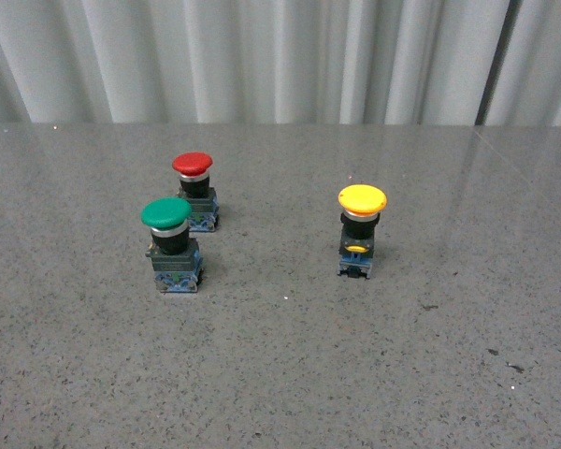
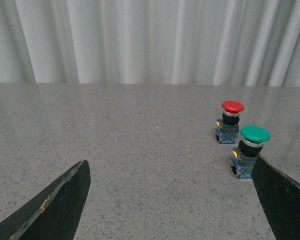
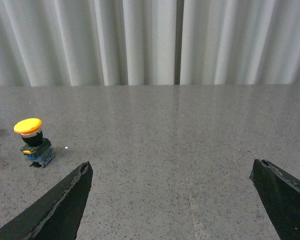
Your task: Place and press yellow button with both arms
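Right, front view first: we see the yellow button (image 1: 362, 228) upright right of centre on the grey table (image 1: 280, 374), well apart from the green button (image 1: 173, 245) and red button (image 1: 194, 191) at left; neither arm shows. Over to the left wrist: the left gripper (image 2: 172, 195) spread wide, gripping nothing, green and red ahead at right. Right wrist now: the right gripper (image 3: 172, 195) about half open and empty, yellow cap at far left, probably its pick, though that's our guess.
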Controlling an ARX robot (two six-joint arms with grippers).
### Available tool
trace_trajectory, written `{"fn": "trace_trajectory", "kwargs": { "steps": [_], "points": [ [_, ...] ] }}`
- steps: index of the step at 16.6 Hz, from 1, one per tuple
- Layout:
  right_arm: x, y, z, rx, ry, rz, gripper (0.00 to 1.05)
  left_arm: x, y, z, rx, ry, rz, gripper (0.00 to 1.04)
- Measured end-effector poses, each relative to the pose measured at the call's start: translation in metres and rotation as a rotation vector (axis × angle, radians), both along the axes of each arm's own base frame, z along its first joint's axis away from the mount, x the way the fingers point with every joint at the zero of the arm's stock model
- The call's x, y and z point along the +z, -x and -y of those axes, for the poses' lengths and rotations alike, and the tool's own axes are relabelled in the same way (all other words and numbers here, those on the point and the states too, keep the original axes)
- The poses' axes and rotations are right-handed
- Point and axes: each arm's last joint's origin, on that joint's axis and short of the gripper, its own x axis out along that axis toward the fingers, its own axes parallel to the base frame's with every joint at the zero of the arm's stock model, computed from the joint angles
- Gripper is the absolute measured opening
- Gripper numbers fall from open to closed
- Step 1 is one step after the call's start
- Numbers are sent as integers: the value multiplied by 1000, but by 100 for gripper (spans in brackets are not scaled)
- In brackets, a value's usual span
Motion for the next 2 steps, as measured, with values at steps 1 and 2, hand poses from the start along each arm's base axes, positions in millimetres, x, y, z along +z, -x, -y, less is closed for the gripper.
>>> {"fn": "trace_trajectory", "kwargs": {
  "steps": [1, 2],
  "points": [
    [0, 0, 0, 0, 0, 0, 98, 0, 0, 0, 0, 0, 0, 98],
    [0, 0, 0, 0, 0, 0, 98, 0, 0, 0, 0, 0, 0, 98]
  ]
}}
